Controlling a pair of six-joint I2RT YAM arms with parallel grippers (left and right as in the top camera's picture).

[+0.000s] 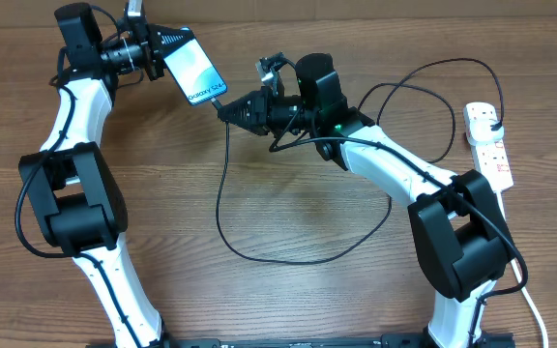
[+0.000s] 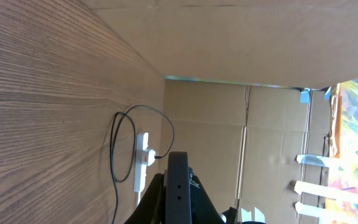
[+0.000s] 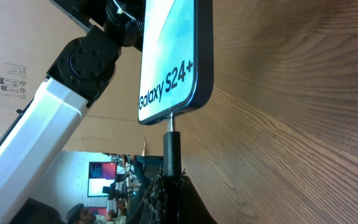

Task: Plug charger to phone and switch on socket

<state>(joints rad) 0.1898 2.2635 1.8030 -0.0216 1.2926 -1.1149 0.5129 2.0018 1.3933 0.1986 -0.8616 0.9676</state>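
Left claw [image 1: 160, 56]: closed on the upper end of the Galaxy S24+ phone [image 1: 193, 68]. The phone is held off the worktop [image 1: 307, 300], screen up, with its port end angled toward the other arm.

Right claw [image 1: 232, 108]: closed on the black connector [image 3: 171, 146] of the charger cable [image 1: 219, 193]. In the right wrist view the metal tip meets the phone's bottom edge at the port. A short length of bare metal shows, so I read it as at the mouth or only part-seated; I cannot tell which.

The cable's far end runs to the power strip [image 1: 488, 145] at the right edge of the worktop, well apart from both claws. Its black plug [image 1: 492, 120] appears to sit in a white adapter on the strip.

Risks from here (my judgement):
- Tip and port off-axis. A push at a slight angle could bend the tip or jam it instead of seating it.
- The phone is gripped at one end only. Insertion force acts on the far end and could pivot or slide it in the left claw.
- Slack cable loops across the worktop and close by the right forearm. A reach toward the strip could snag it and pull the connector back out, or drag the strip.
- The red switches [image 2: 143, 160] are small. A closed claw pressing off-centre could shove the light strip and fail to flip one.
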